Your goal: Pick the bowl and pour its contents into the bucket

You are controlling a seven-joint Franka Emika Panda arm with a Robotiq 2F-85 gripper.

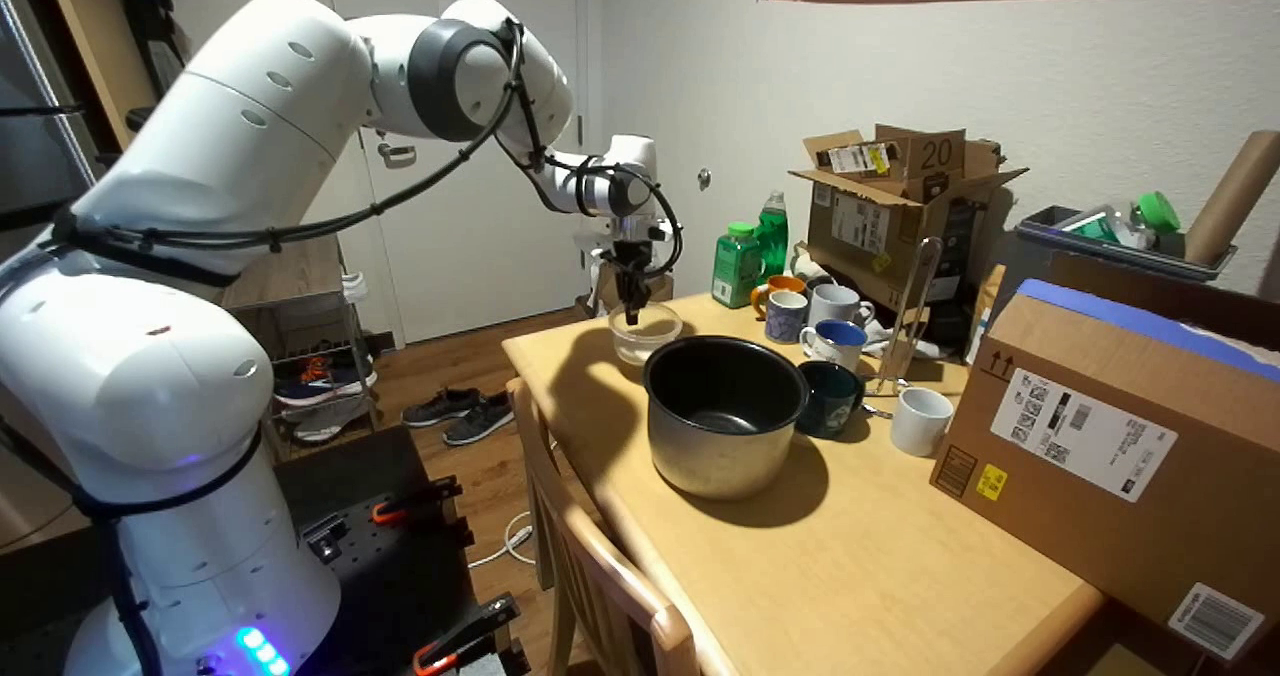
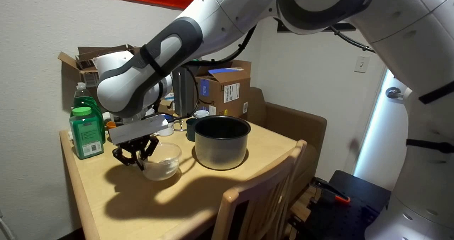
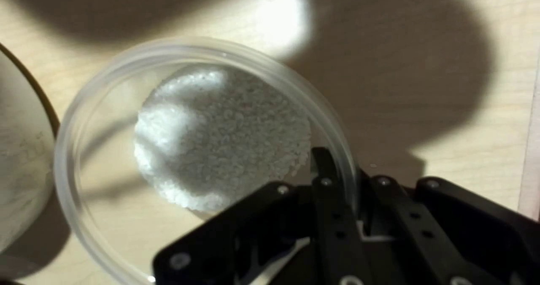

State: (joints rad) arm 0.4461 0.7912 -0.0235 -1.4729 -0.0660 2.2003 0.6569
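Note:
A clear round bowl [image 3: 67, 150] holds a layer of small white grains [image 3: 228, 137]. My gripper [image 3: 342, 171] is shut on its rim, one finger inside the wall and the other outside. In both exterior views the bowl [image 2: 161, 169] is upright, at or barely above the table; I cannot tell which. The gripper [image 1: 632, 314] comes down onto it from above. Close beside the bowl stands the bucket [image 1: 715, 456], a large metal pot with a dark inside; its outer wall [image 2: 221, 151] is silvery grey. What lies at its bottom is hardly visible.
Several mugs [image 1: 833, 344] crowd behind the bucket, along with a wire stand [image 1: 910, 316]. Green bottles [image 2: 86, 133] stand at the table's far end. Cardboard boxes [image 1: 1110, 456] line the wall side. A wooden chair [image 2: 262, 194] backs against the table's edge.

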